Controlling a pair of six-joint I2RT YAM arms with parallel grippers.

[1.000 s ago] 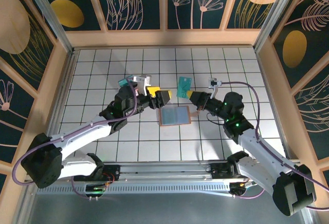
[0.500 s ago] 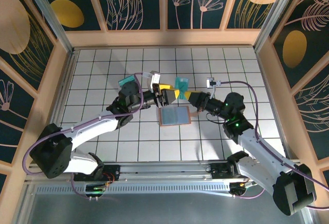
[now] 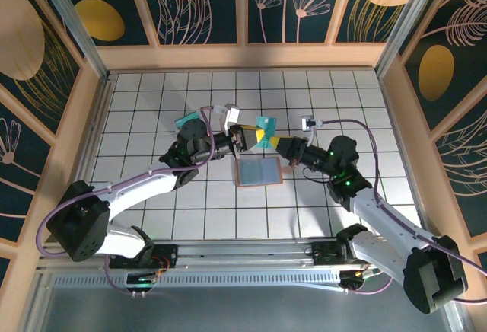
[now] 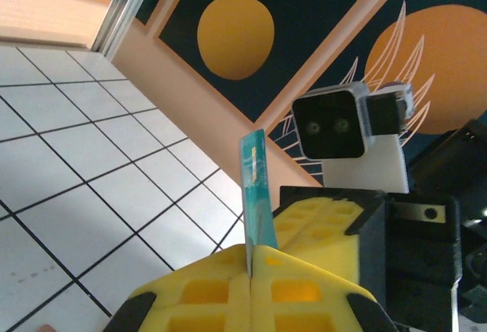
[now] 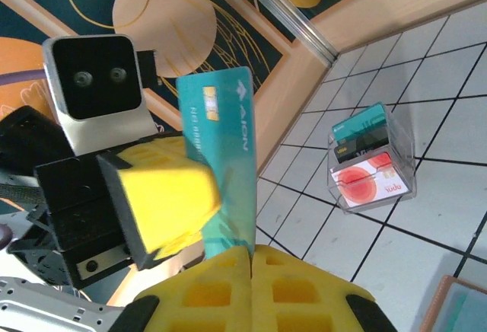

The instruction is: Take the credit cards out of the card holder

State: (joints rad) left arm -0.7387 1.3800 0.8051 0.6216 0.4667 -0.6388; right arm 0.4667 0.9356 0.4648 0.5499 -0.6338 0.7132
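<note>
A teal credit card hangs in the air above the table, held from both sides. My left gripper is shut on its left part; the left wrist view shows the card edge-on, pinched between my yellow pads. My right gripper is shut on the card's lower edge, with the left gripper's yellow finger pressed on its face. The card holder lies open and flat below them, blue-grey side up.
A clear plastic box holding several cards stands on the white grid table left of the grippers, and the same box appears in the right wrist view. Wooden walls enclose the table.
My left gripper moved right to the teal card and shut on it. The right gripper kept its hold on the card and shifted it slightly left and up.
</note>
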